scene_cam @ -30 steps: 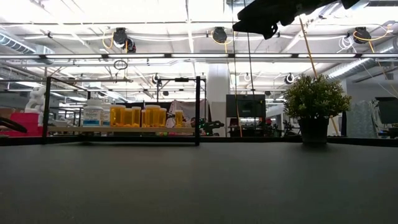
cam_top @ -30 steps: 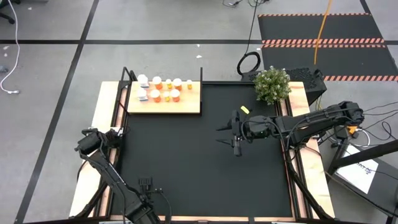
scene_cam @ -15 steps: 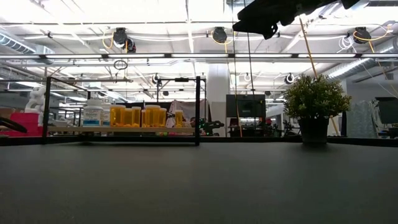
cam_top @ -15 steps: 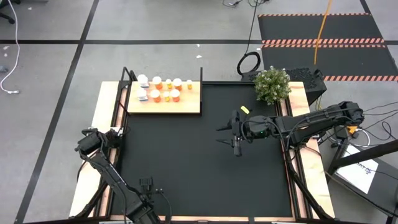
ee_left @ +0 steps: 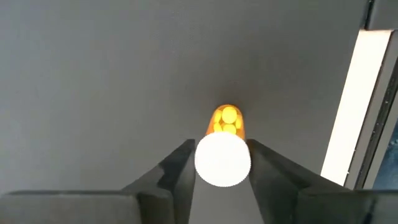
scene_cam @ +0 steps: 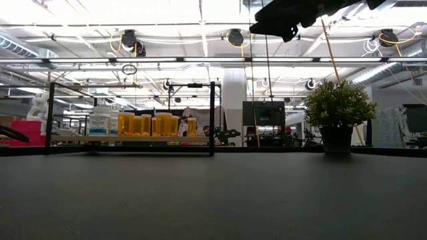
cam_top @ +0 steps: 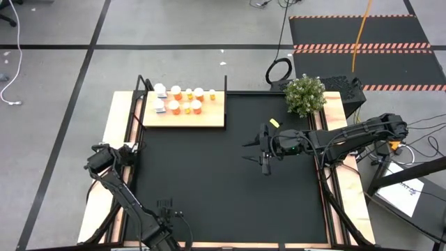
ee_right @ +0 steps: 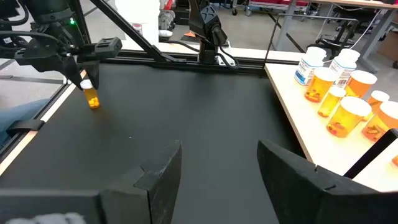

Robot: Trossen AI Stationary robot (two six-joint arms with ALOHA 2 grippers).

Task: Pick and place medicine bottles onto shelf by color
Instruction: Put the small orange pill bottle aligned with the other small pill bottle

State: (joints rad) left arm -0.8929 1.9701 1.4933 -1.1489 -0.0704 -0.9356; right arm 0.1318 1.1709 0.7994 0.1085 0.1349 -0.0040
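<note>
1. Nearly done, judging by the layout: a cluster of bottles (cam_top: 182, 101) already standing on the shelf (cam_top: 209, 118) at the far left corner of the bench.
2. Sorted by colour as far as can be seen: white ones (cam_top: 160, 97) at the shelf's left end, orange ones (cam_top: 188, 100) in rows just beside them to the right.
3. One orange bottle (ee_right: 91, 99) off the shelf, at the near left of the black mat (cam_top: 223, 195), well apart from the shelf. No other loose bottles visible on the mat.
4. Left pincer (ee_left: 221, 148) pinching that bottle, a finger (ee_left: 181, 171) pressed to each side of the white cap. Lifted or resting on the mat: cannot tell.
5. Right pincer (cam_top: 252, 151) hanging over the middle right of the mat, spread wide, nothing between the fingers (ee_right: 158, 171).
6. Left to do, most likely: carry this last bottle across the mat and set it upright among the orange ones.
7. Room enough for that on the bare near half of the shelf.
</note>
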